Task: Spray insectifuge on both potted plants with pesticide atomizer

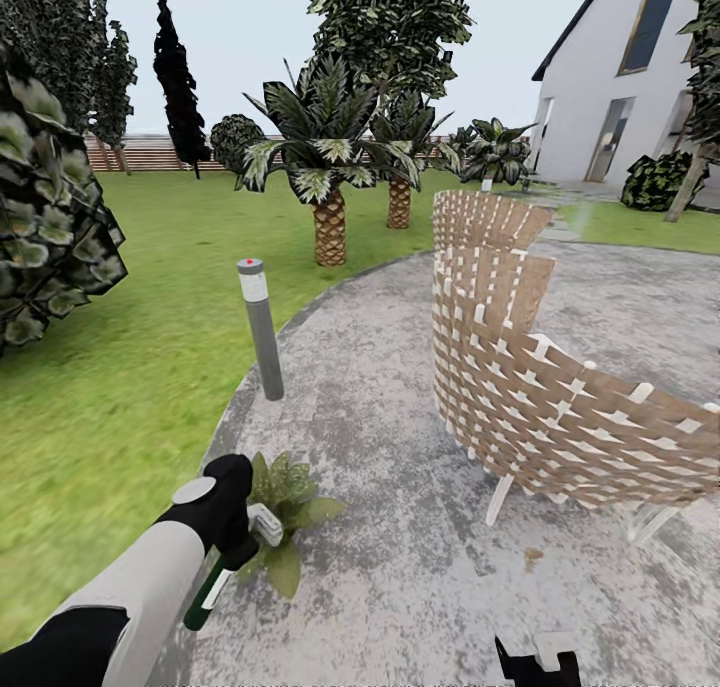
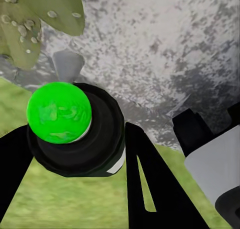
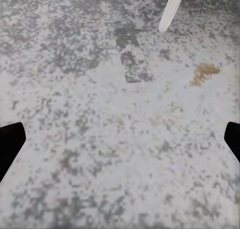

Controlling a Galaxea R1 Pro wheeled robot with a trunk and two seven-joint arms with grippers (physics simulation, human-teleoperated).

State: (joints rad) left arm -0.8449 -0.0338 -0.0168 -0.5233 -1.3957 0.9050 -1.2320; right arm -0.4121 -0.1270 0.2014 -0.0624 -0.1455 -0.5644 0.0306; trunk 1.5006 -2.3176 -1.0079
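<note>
My left gripper (image 1: pixel 232 552) is shut on the pesticide atomizer (image 1: pixel 207 593), a slim dark green bottle tilted so its white spray head (image 1: pixel 265 525) points at a potted plant (image 1: pixel 290 502). This low green rosette sits at the paved circle's edge, right beside the nozzle. In the left wrist view the bottle's bright green top (image 2: pixel 59 113) sits between the black fingers (image 2: pixel 145 184), with speckled leaves (image 2: pixel 40 19) just beyond. My right gripper (image 1: pixel 535 662) hangs low over the paving, open and holding nothing (image 3: pixel 120 144).
A grey bollard lamp (image 1: pixel 262 327) stands on the paving edge behind the plant. A woven wicker chair (image 1: pixel 540 397) occupies the right; its white leg (image 3: pixel 171 9) and a brown stain (image 3: pixel 204 73) lie ahead of the right gripper. Lawn (image 1: pixel 110 367), palms (image 1: pixel 328 182) and a house (image 1: pixel 620 77) lie further off.
</note>
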